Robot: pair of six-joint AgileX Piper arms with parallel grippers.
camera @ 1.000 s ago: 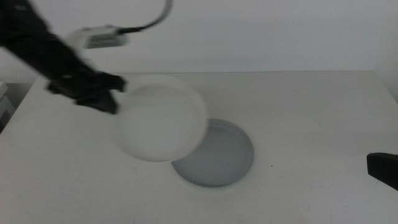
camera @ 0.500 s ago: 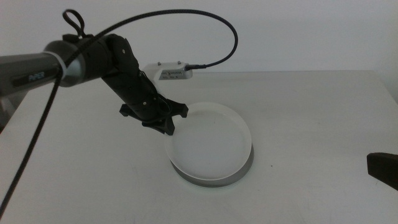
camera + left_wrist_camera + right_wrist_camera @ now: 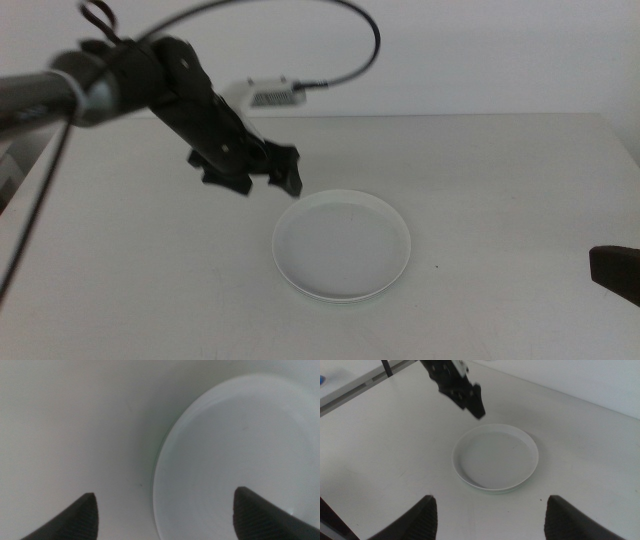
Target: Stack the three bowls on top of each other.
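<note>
The white bowl [image 3: 342,243] sits on top of the stack in the middle of the table. It also shows in the right wrist view [image 3: 495,456] and the left wrist view [image 3: 235,455]. Only a thin greenish-grey rim [image 3: 492,490] of the bowls beneath shows, so I cannot tell the mint green and grey-blue ones apart. My left gripper [image 3: 262,180] hangs open and empty just above and behind the stack's left rim, clear of it. It also shows in the right wrist view [image 3: 465,395]. My right gripper [image 3: 615,272] waits open at the right edge.
The white table [image 3: 500,170] holds only the stack. The left arm's cable [image 3: 350,30] loops above the back of the table. A wall runs along the far edge.
The left gripper brought the white bowl over the grey-blue one, set it down, let go and pulled back up and left. The right arm has not moved.
</note>
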